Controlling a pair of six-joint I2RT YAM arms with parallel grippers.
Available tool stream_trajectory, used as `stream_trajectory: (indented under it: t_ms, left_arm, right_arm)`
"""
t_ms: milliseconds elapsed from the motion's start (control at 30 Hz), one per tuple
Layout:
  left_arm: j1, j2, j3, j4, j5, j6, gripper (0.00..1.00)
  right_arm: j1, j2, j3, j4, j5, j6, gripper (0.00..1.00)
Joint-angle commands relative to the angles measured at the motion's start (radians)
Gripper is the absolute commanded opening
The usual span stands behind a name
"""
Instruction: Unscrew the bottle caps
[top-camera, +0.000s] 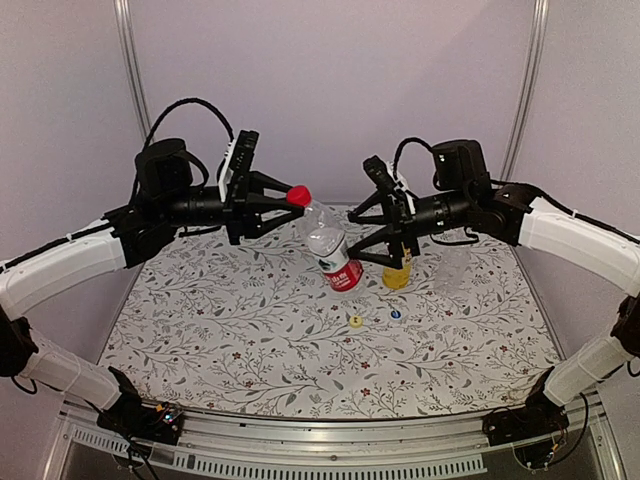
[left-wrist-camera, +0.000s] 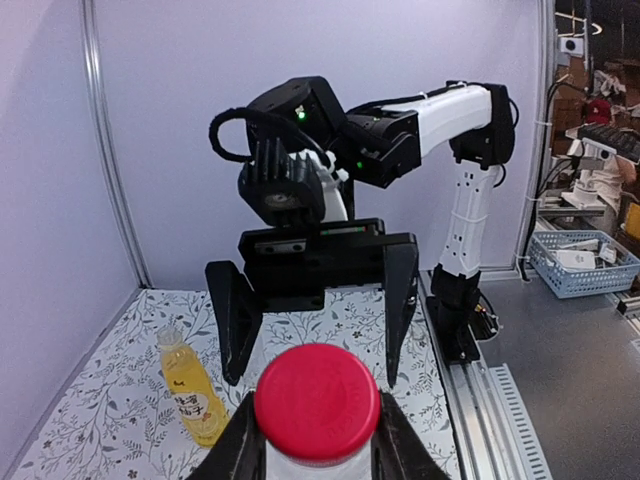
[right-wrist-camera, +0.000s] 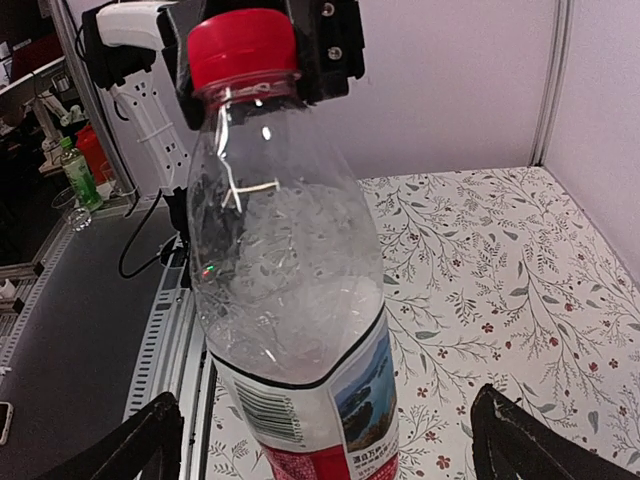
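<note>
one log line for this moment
left gripper shut on red cap | right gripper open by labelled bottle | yellow cap, blue cap off, on table

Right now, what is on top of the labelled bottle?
The red cap sits on the bottle, with the left gripper shut on it. The cap covers the neck thread, so how loose it is cannot be seen.

I have the bottle tilted mid-table between left gripper, at its cap, and right gripper, drink bottle just right, two loose caps lying in front.
</note>
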Motion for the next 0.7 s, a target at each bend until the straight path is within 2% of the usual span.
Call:
stream_trajectory:
  t_ms: [0, 167, 500, 667]
  left_arm:
    - [-0.014, -0.002, -0.020, 0.085, 0.030, -0.058, 0.00]
    - [-0.015, 0.002, -0.040, 0.155, 0.040, -0.111, 0.00]
    - [-0.016, -0.016, -0.089, 0.264, 0.023, -0.181, 0.00]
    - [-0.015, -0.005, -0.099, 0.285, 0.015, -0.198, 0.00]
  right_arm:
    - [0.042, -0.010, -0.019, -0.012, -0.050, -0.049, 0.99]
    - [0.067, 0.025, -0.004, -0.008, -0.024, -0.050, 0.99]
    - [0.073, 0.068, 0.009, 0.001, -0.004, -0.044, 0.87]
    - [0.074, 0.073, 0.010, 0.027, -0.032, -0.026, 0.84]
